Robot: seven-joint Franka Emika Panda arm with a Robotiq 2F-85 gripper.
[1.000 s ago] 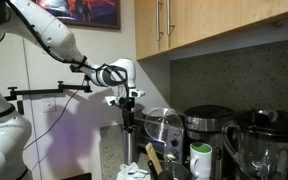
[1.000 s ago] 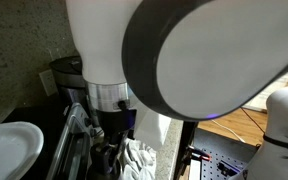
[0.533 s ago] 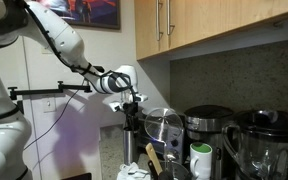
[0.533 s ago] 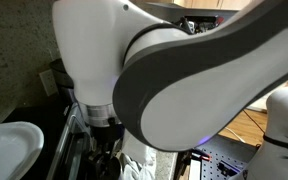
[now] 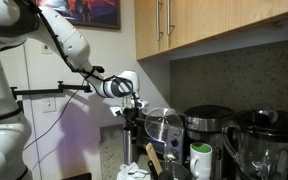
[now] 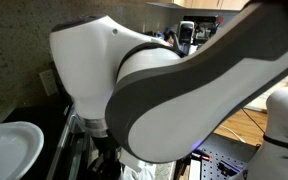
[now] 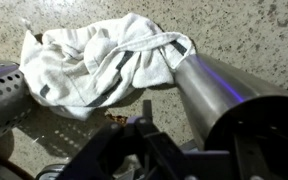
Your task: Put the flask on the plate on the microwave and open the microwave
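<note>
In an exterior view my gripper hangs from above and is closing on the top of the flask, a slim grey metal cylinder standing upright on the counter. In the wrist view the flask runs from the centre to the lower right, beside my dark fingers. A round mesh strainer with a bright rim, stands just beside the flask. In the other exterior view my arm fills the frame and hides the gripper; a pale round dish shows at the lower left. I cannot make out the microwave.
A black-topped cooker, a dark blender jug, a white-and-green mug and a wooden spatula crowd the counter. A crumpled white towel lies beside the flask. Wooden cupboards hang overhead.
My gripper has sunk slightly over the flask and begun to close. The arm's elbow has swung, so it fills more of the close exterior view.
</note>
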